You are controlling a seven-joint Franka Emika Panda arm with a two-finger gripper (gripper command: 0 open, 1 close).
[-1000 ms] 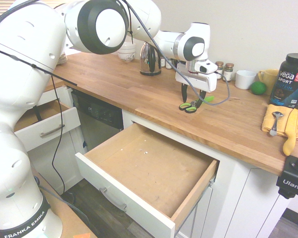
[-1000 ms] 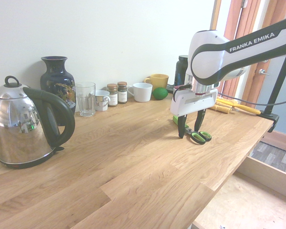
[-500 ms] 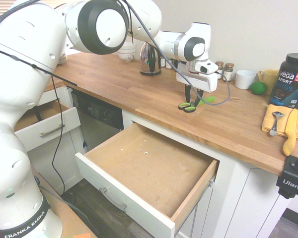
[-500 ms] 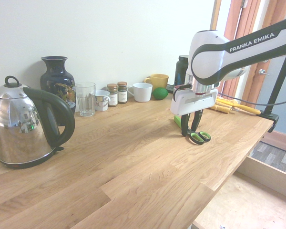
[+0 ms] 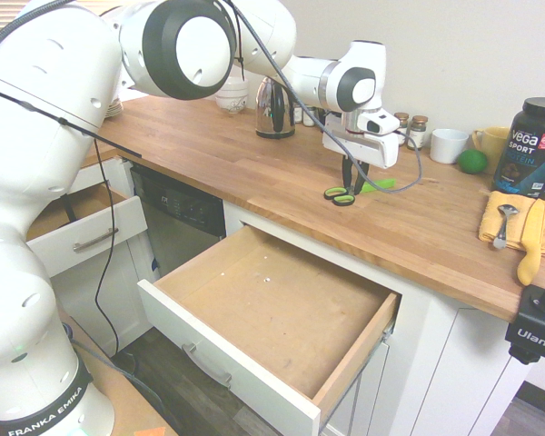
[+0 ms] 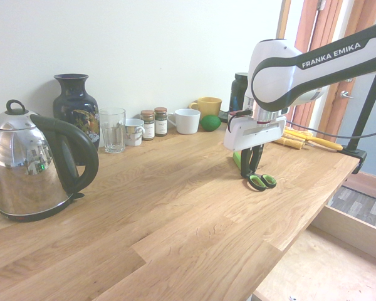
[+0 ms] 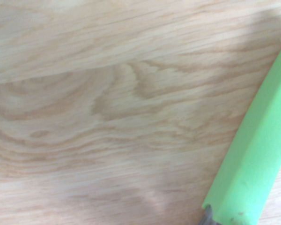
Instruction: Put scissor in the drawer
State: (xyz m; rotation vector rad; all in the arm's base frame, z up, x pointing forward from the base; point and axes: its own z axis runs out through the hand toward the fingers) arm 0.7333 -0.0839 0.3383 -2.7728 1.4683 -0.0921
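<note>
In the first exterior view, at your far left, a narrower white-fronted drawer [image 5: 91, 238] stands pulled out beside a dark appliance control panel [image 5: 183, 207]. Next come the large drawer [image 5: 272, 295], open below the counter's edge with its scuffed wooden bottom showing, and, farther back, stacked white bowls [image 5: 232, 94] and a shiny kettle [image 5: 274, 116].

Right of these, on the wooden countertop [image 5: 254, 173], lie your scissors [image 5: 341, 200], outside the large drawer. Their green-and-black loops point toward the counter's front edge; the lime-green blade cover [image 5: 379, 185] extends behind the fingers. Your gripper [image 5: 353, 189] points down with its jaws clenched on the scissors, between the loops and the cover. The wrist view gives you a close look at the cover, slanting above the wood grain.

Farther right you have two spice jars [image 5: 410, 130], a white mug [image 5: 449, 145], a round green object [image 5: 472, 162], a yellow mug [image 5: 490, 143] and a black Vega Sport tub [image 5: 530, 150]. In front of the tub, a spoon [image 5: 504, 223] and a yellow-handled utensil [image 5: 531, 245] lie on a folded orange cloth [image 5: 494, 213].

In the second exterior view, you find a dark patterned vase [image 6: 76, 113], a clear glass [image 6: 113, 130] and a small patterned cup [image 6: 133, 132] between the kettle and the jars.
</note>
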